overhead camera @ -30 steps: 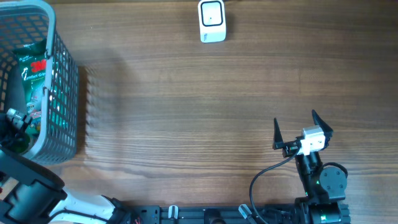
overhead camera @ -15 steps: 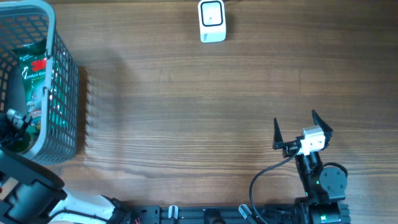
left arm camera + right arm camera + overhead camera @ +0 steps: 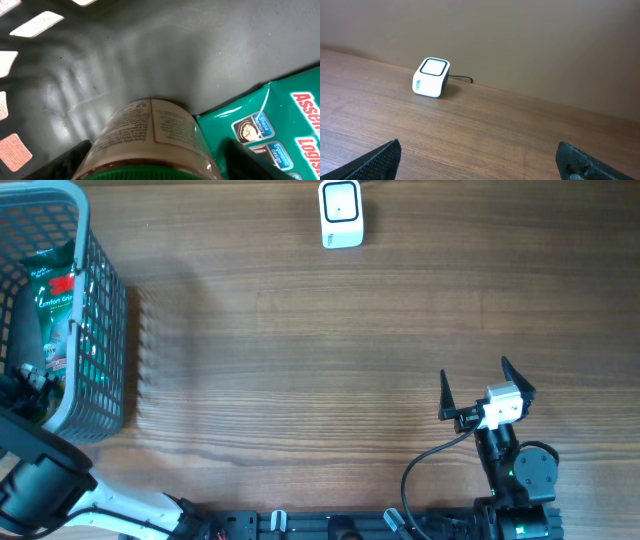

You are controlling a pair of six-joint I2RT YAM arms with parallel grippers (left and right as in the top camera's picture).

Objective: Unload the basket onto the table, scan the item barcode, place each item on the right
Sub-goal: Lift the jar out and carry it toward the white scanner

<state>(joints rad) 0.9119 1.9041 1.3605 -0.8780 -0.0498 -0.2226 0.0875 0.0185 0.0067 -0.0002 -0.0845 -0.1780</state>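
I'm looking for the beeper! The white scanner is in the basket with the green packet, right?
No. The white scanner sits on the table, outside the basket, as the overhead view shows. The green packet is in the basket.

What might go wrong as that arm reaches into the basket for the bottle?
The bottle is round, so it may slip or twist between the fingers of the left gripper. The green packet lies right beside it, and a finger might snag it. The basket has a wall close by that might catch the arm on lifting.
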